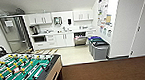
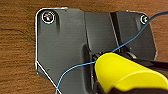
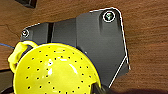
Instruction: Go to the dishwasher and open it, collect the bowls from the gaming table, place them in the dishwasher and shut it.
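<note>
Head view. A kitchenette is seen at the far end of the room, with white upper cabinets [image 1: 40, 18] and white lower cabinets [image 1: 61, 40] beneath a pale counter [image 1: 62, 32]. The dishwasher [image 1: 80, 38] is set under the right end of that counter; its front is open and a dark racked interior is shown. A coffee machine [image 1: 34, 29] is placed at the counter's left end. Two grey bins [image 1: 98, 49] with dark and blue lids are stood against the right wall, just beside the dishwasher. Posters [image 1: 104, 15] are fixed to that wall. A table-football table [image 1: 20, 71] with a green field and yellow figures is recorded at the lower left, on brown carpet [image 1: 108, 71].

Left wrist view. A yellow-green rounded object [image 2: 125, 73] is seen close against the dark robot plate, above a brown wood-grain floor [image 2: 17, 47]; whether it is a bowl cannot be told. A thin blue cable [image 2: 75, 67] is draped across the plate. The state of the left jaws cannot be told.

Right wrist view. A yellow-green perforated bowl [image 3: 55, 72] with a loop handle is seen large against the robot plate, above the same brown flooring. Whether it is gripped, and how far the right jaws stand apart, cannot be told.
</note>
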Robot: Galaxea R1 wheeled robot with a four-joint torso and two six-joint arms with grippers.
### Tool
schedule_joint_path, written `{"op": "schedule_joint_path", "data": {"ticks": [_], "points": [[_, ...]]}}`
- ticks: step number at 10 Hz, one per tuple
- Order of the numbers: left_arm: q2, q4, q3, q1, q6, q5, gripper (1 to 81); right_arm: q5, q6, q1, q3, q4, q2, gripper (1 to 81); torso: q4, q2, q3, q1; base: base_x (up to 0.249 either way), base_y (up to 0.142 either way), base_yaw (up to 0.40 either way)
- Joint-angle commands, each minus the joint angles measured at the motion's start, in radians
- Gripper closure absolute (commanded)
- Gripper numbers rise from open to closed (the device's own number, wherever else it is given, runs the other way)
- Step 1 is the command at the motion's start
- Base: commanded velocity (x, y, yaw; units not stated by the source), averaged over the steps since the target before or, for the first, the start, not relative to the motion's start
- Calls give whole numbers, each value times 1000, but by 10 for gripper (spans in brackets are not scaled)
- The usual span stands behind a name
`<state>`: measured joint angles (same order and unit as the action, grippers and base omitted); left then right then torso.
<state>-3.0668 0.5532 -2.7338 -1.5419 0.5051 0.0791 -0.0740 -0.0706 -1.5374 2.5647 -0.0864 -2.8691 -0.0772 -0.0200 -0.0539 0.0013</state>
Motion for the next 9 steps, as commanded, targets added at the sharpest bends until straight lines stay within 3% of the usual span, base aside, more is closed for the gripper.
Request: {"op": "schedule_joint_path", "data": {"ticks": [1,9], "points": [[-3,-10,5,36,9,-68,811,53,5,47,-2,-10,12,811,0,0,0,0,191,-76,0],[-3,-15,5,36,9,-68,811,53,5,44,1,-10,11,811,0,0,0,0,191,-80,0]]}}
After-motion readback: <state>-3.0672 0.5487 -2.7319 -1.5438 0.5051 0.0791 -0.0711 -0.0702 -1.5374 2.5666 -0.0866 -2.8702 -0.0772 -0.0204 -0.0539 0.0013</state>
